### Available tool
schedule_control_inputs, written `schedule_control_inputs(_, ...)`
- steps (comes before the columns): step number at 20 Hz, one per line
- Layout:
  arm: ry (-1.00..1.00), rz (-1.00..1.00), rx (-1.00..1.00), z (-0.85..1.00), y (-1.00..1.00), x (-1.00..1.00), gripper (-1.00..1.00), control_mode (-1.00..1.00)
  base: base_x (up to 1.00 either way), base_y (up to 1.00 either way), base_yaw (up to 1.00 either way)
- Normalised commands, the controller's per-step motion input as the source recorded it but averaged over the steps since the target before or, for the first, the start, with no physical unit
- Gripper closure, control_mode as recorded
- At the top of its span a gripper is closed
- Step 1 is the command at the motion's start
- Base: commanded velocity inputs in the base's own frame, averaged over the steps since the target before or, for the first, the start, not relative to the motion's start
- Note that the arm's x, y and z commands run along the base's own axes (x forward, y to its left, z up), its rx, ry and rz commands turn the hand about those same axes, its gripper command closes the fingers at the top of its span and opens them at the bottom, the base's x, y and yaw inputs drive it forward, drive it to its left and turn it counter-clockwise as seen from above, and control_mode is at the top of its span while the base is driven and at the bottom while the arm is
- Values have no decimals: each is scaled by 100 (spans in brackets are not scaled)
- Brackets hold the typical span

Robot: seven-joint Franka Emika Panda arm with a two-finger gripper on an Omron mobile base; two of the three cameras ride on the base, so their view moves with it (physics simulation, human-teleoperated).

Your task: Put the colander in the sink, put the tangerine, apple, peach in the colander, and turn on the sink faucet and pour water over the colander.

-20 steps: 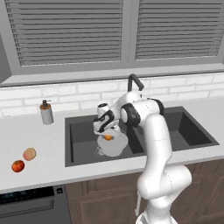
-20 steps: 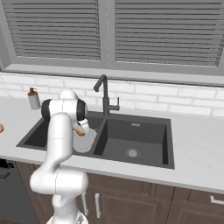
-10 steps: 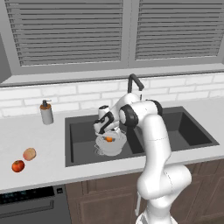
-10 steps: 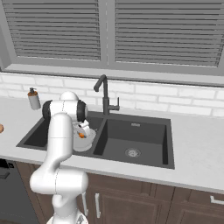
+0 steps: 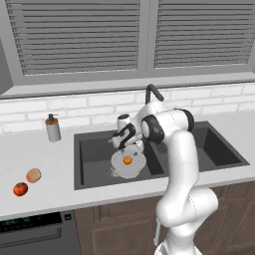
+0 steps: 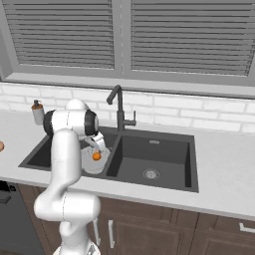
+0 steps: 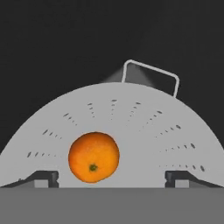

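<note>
Hand view looks straight down into the round white-grey perforated colander [image 7: 131, 127], where the small bright orange tangerine [image 7: 93, 157] lies on the bowl's floor. The two dark fingertips of the gripper [image 7: 112, 177] stand wide apart at either side of the view, with the fruit lying free between them and touched by neither. In the left base view the colander sits in the left basin of the dark charcoal double-basin sink [image 5: 94, 149], with the gripper just above it.

The step in hand, as I judge it, is the first fruit: the tangerine is delivered and let go. The glossy red apple [image 5: 20, 189] and the pale tan-pink peach [image 5: 33, 175] wait side by side on the pale grey surface [image 5: 40, 199], well to the left of the sink. The tall slim black faucet [image 6: 118, 104] shows no stream.

The next move calls for lifting the open gripper clear of the colander's rim, then swinging far left and low to one of the two fruits, closing on its round sides without knocking its neighbour.
</note>
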Motion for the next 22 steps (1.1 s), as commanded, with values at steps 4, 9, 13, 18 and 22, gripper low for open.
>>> schedule_control_inputs(4,-10,0,1,67,-6,-40,-100,-100,0,0,0)
schedule_control_inputs(9,-15,6,3,90,54,-95,-100,-100,0,0,0)
schedule_control_inputs(13,-10,14,6,100,70,-100,-100,-100,0,0,0)
schedule_control_inputs(18,-1,16,9,100,73,-81,-100,-100,0,0,0)
schedule_control_inputs(22,1,19,10,100,80,-56,-100,-100,0,0,0)
